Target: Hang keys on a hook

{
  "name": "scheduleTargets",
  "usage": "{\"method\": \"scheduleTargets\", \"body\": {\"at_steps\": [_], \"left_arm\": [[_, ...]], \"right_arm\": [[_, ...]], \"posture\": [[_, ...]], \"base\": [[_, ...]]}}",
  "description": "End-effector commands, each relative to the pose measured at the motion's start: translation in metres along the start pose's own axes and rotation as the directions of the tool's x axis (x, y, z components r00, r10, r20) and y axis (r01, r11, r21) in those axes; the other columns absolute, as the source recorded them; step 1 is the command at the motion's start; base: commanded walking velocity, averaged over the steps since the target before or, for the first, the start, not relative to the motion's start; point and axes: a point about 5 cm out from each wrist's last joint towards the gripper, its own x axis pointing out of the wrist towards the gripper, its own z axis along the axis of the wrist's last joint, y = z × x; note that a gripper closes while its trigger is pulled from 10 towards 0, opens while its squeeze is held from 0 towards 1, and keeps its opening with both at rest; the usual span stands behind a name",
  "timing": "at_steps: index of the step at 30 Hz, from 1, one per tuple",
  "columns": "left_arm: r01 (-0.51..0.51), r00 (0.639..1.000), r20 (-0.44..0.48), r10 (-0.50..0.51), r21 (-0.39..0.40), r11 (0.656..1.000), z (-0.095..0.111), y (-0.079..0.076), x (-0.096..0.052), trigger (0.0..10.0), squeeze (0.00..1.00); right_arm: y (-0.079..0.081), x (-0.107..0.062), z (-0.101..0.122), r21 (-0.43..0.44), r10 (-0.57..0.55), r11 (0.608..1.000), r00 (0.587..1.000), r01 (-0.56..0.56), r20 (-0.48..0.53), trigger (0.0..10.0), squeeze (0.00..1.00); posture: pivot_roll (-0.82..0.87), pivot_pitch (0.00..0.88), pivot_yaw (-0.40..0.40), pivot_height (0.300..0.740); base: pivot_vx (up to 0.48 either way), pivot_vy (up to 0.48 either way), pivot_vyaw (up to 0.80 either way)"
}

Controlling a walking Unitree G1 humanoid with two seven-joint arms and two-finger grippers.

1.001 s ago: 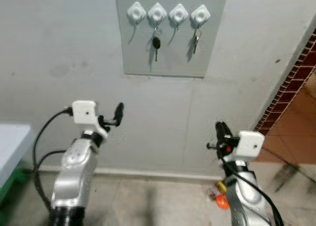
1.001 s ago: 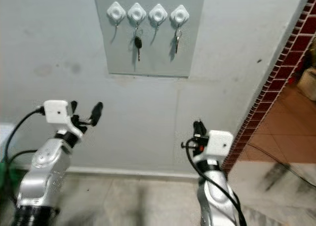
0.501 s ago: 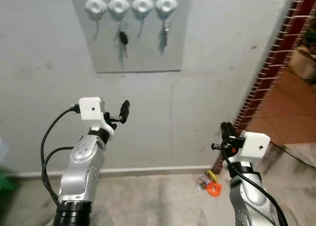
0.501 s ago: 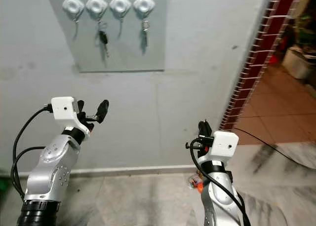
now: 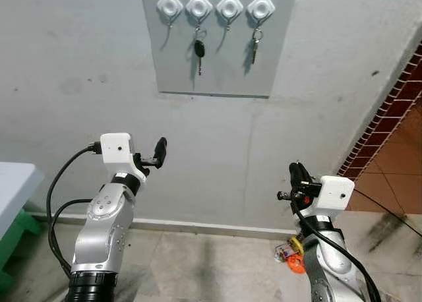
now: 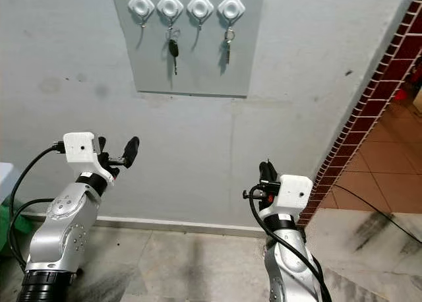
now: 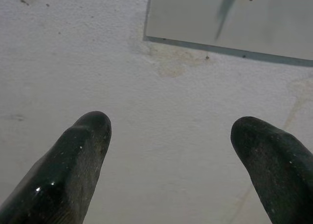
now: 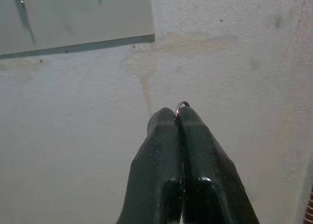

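A grey panel (image 5: 217, 71) on the wall carries a row of white diamond hooks (image 5: 170, 5). A black key (image 5: 199, 50) hangs from the second hook and a silver key (image 5: 254, 48) from the fourth hook (image 5: 261, 6); the first and third are bare. My right gripper (image 5: 295, 173) is raised below and right of the panel, well short of it, shut on a small metal key ring (image 8: 181, 104) that peeks out between its fingertips; the keys themselves are hidden. My left gripper (image 6: 116, 150) is raised on the left, open and holding nothing, facing the wall under the panel's lower edge (image 7: 225, 47).
A brick-red tiled wall edge (image 5: 389, 117) and an opening lie to the right. An orange and yellow object (image 5: 293, 257) lies on the floor by the baseboard. A pale table (image 5: 13, 190) with a green leg stands at the left.
The camera swung right and then back left, so the panel shifted in the picture. Both arms moved a little; the right gripper stays shut and the left open.
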Motion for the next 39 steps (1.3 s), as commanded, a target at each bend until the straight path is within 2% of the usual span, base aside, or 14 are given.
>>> {"method": "scheduleTargets", "body": {"at_steps": [1,11,29,30,39], "left_arm": [[0.002,1.0,0.02,-0.002,-0.001,1.0,0.0042,0.003,-0.0022,10.0,0.0],[-0.002,1.0,0.018,0.002,-0.004,1.0,0.0043,0.0022,-0.0026,10.0,0.0],[0.009,0.999,0.031,-0.009,0.001,1.0,0.0056,-0.0007,-0.0054,10.0,0.0],[-0.019,0.999,0.034,0.018,0.019,1.0,0.0056,-0.0003,-0.0054,10.0,0.0],[-0.004,0.999,0.05,0.003,0.011,1.0,0.0076,-0.0037,-0.0056,10.0,0.0]], "right_arm": [[0.0018,0.0006,0.0039,0.008,0.011,1.0,1.0,-0.011,0.01,10.0,0.0],[0.0013,0.001,0.0038,0.009,0.012,1.0,1.0,-0.012,0.006,10.0,0.0],[0.0014,0.0007,0.0042,0.012,0.02,1.0,1.0,-0.02,0.001,10.0,0.0],[0.0015,0.0006,0.0043,0.012,0.021,1.0,1.0,-0.021,0.0,10.0,0.0],[0.0019,0.0001,0.0035,0.012,0.034,0.999,0.999,-0.034,-0.01,10.0,0.0]], "posture": [[-0.03,0.0,0.035,0.74],[-0.03,0.0,0.033,0.74],[-0.02,0.0,0.026,0.74],[-0.02,0.0,0.024,0.74],[-0.02,0.0,0.022,0.74]], "base": [[0.0,0.0,0.0],[0.027,0.0,0.0],[0.341,0.0,0.0],[0.0,0.0,0.0],[0.0,0.0,0.0]]}}
